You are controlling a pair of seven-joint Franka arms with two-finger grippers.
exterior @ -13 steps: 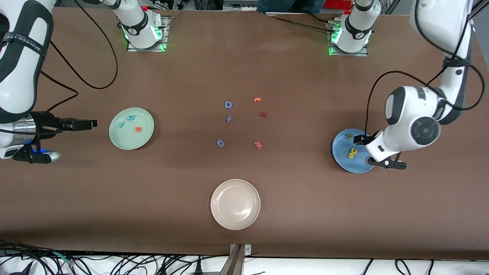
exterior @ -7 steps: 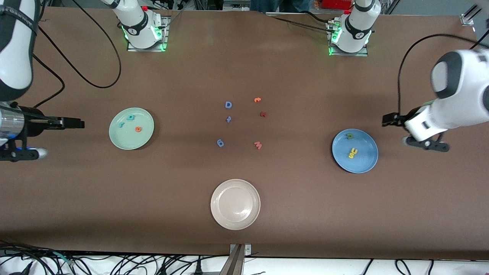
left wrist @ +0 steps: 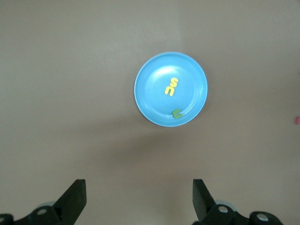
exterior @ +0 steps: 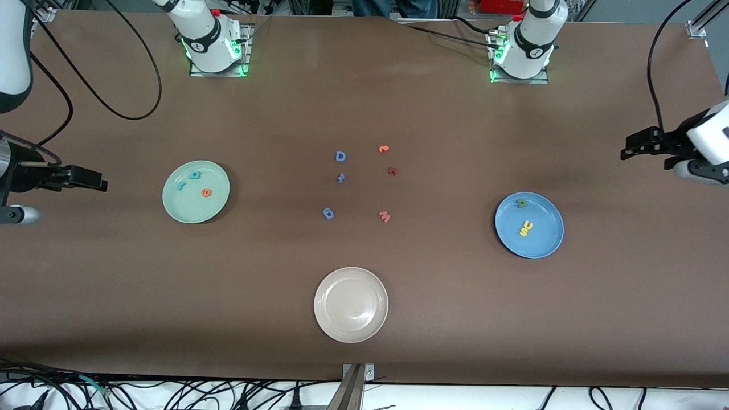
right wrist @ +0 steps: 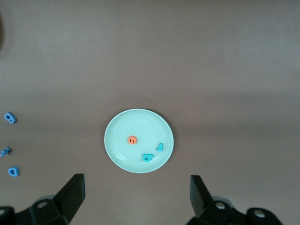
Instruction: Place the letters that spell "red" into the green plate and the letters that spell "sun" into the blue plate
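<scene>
1. The green plate [exterior: 196, 191] sits left of centre in the front frame. It holds the teal r [exterior: 181, 185], the teal d [exterior: 195, 175] and the orange e [exterior: 206, 193], each lying apart from the others, so "red" looks done.
2. The blue plate [exterior: 529, 225] sits at the right of the frame. The green u [exterior: 521, 203] lies near its upper rim. The yellow s [exterior: 522, 232] and yellow n [exterior: 528, 226] lie touching near its middle. "Sun" looks done too.
3. The left tool [exterior: 626, 147] hangs at the right edge of the frame, over bare desk [exterior: 364, 85] and well clear of the blue plate. Its fingers [left wrist: 75, 199] are spread wide and hold nothing.
4. The right tool [exterior: 101, 181] hangs at the left edge, beside the green plate but not over it, also wide open and empty.
5. My guess is that both stand off because nothing is left to carry.
6. The spare letters stay in the middle of the frame, rightly untouched: blue D [exterior: 340, 156], orange hook [exterior: 384, 149], pink w [exterior: 385, 216], blue loop [exterior: 328, 213]. The beige plate [exterior: 351, 304] at lower centre is empty.
</scene>
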